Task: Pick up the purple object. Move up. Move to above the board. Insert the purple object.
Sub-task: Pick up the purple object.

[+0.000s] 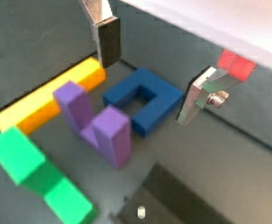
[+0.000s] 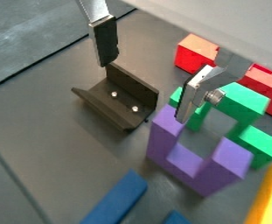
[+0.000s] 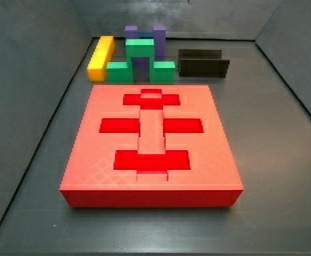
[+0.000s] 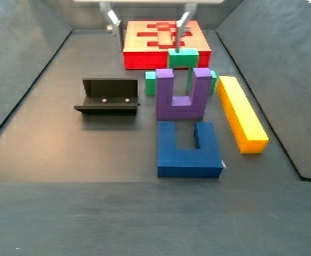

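Observation:
The purple object (image 4: 182, 112) is a U-shaped block standing on the dark floor between the green block (image 4: 182, 62) and the blue block (image 4: 189, 150). It also shows in both wrist views (image 1: 107, 131) (image 2: 173, 144), and its two arm ends show behind the green block in a side view (image 3: 131, 35). The red board (image 3: 104, 150) (image 4: 198, 45) lies flat with its recessed slots facing up. My gripper (image 1: 153, 70) (image 2: 149, 68) (image 4: 148, 18) hangs open and empty above the floor, beside the purple object and apart from it.
The fixture (image 4: 107, 97) (image 2: 117, 98) stands beside the purple object. A yellow bar (image 4: 241, 112) (image 1: 56, 96) lies on its other side. A notched green block (image 3: 144, 60) sits between the purple object and the board. Grey walls enclose the floor.

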